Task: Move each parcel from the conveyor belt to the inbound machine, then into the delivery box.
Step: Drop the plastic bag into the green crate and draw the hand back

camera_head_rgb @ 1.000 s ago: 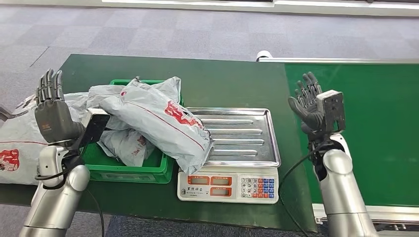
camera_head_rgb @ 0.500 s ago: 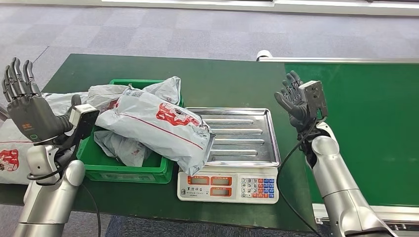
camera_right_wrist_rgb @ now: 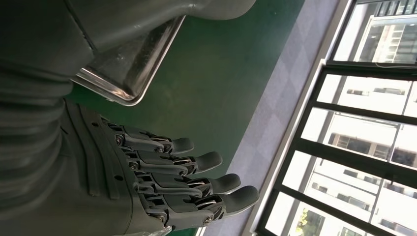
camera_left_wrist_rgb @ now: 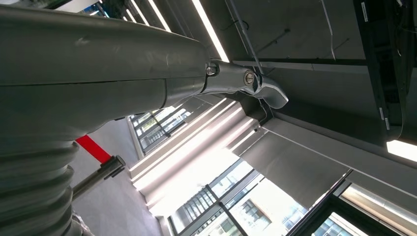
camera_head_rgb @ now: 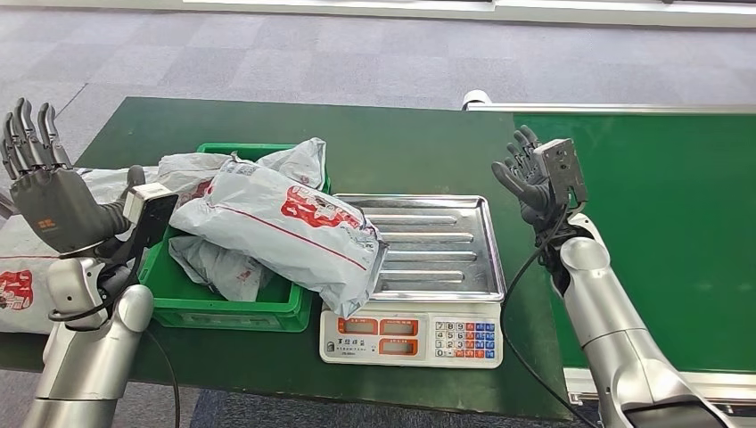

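Observation:
A grey parcel (camera_head_rgb: 276, 227) with red print lies across the rim of the green delivery box (camera_head_rgb: 234, 306), its lower end resting on the steel tray (camera_head_rgb: 441, 245) of the weighing machine (camera_head_rgb: 412, 337). More grey parcels (camera_head_rgb: 218, 263) lie under it in the box. My left hand (camera_head_rgb: 46, 189) is raised left of the box, fingers spread, holding nothing. My right hand (camera_head_rgb: 528, 176) is raised just right of the tray, between it and the conveyor belt (camera_head_rgb: 660, 232), also spread and empty. In the right wrist view its fingers (camera_right_wrist_rgb: 167, 174) hang over the green table near the tray's corner (camera_right_wrist_rgb: 125, 69).
Another grey parcel (camera_head_rgb: 16, 267) lies on the table at the far left, behind my left arm. The machine's keypad and displays face the table's front edge. Grey carpet lies beyond the table's far side.
My left hand has drawn away from the box to the left and risen. My right hand has shifted left toward the tray. The top parcel has settled slightly in place.

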